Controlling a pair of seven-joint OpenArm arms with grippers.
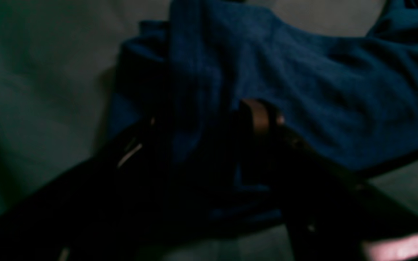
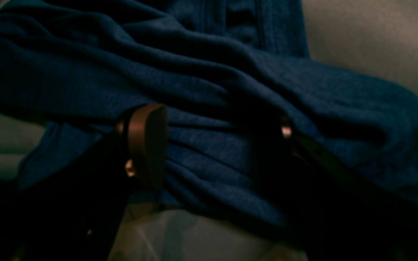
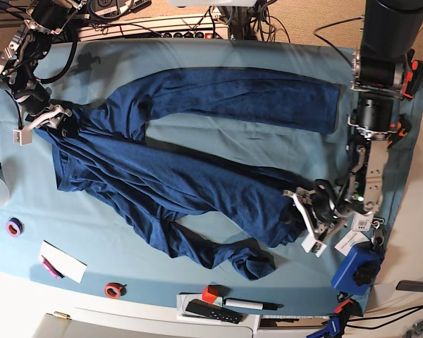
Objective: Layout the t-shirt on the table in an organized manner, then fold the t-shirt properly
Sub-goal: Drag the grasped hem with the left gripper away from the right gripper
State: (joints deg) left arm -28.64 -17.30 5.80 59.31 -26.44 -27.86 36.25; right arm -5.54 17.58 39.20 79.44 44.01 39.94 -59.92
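1. Teal cloth covers the surface (image 3: 197, 63), with cables and equipment along its far edge.
2. Spread across it lies the t-shirt (image 3: 176, 176), dark navy and wrinkled, one long sleeve stretched along the far side, another bunched near the front edge.
3. At the garment's edge, the left hand (image 3: 309, 211) has its fingers parted, fabric lying between them.
4. Over the opposite end, the right hand (image 2: 212, 141) stands wide, fingers (image 2: 147, 141) against the cloth.
5. Tape rolls (image 3: 14, 227) and a marker (image 3: 250, 304) sit near the front.
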